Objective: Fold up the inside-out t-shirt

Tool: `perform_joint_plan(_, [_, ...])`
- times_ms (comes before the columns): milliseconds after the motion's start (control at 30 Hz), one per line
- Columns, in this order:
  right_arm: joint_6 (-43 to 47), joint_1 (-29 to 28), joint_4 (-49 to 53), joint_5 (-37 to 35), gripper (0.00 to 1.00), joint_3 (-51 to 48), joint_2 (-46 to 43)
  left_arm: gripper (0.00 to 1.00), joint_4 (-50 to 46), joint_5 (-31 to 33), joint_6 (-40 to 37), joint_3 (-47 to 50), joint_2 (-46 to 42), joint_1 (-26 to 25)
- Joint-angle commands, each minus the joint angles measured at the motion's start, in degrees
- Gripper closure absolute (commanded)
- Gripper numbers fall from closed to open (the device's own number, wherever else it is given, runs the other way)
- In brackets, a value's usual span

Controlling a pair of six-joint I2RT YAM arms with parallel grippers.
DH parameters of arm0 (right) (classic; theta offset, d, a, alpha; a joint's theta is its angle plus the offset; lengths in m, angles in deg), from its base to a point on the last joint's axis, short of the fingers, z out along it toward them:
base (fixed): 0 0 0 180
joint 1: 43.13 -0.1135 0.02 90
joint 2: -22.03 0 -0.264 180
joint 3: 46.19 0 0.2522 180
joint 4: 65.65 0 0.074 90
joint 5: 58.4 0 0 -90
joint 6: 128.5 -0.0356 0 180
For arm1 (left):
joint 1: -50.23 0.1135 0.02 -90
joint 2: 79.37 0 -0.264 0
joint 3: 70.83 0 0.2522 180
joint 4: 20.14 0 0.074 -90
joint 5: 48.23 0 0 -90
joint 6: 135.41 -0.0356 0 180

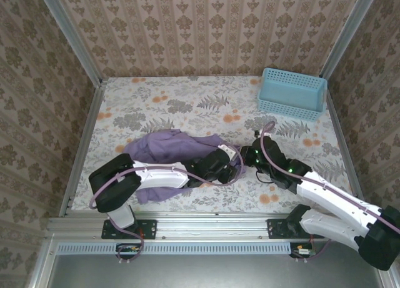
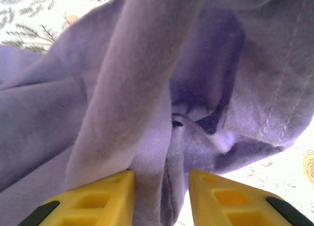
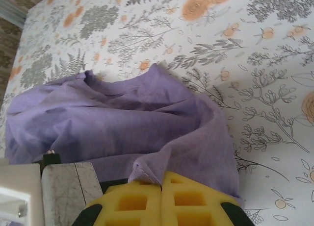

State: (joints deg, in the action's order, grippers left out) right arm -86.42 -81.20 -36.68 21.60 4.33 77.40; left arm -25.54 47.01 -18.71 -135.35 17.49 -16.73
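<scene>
The inside-out t-shirt (image 1: 164, 145) lies bunched on the desk (image 1: 187, 104) near its front edge, left of centre. It looks soft, light and limp (it will likely sag from any single pinch), so it is best held at hems or seams, at two points well apart. The right jaws are clenched on a fold of its edge. The left jaws straddle a seamed fold, but I cannot tell whether they pinch it.

Lavender t-shirt (image 1: 164, 145), yellow fingers (image 3: 130, 204) with seemingly black tips, pale blue basket (image 1: 289, 108), grey-and-orange floral table (image 1: 187, 104)
</scene>
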Motion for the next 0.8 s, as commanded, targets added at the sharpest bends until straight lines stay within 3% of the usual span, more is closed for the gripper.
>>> perform_joint_plan(0, [-4.85,1.47,0.40,1.01,1.00,2.23,1.91,0.66,3.49,-2.15,2.12,-0.87,0.16,0.41])
perform_joint_plan(200, [-7.09,5.35,-0.23,4.06,1.00,2.12,5.02,0.59,4.53,-0.23,1.56,0.81,-1.88,-0.71])
perform_joint_plan(533, [-7.37,13.79,-4.63,13.45,1.00,0.35,9.44,0.64,2.90,-1.07,0.37,-2.54,0.73,-2.21])
perform_joint_plan(767, [-6.62,16.35,-7.37,16.76,1.00,0.18,13.25,0.63,0.58,-2.47,0.63,-5.57,3.55,-2.21])
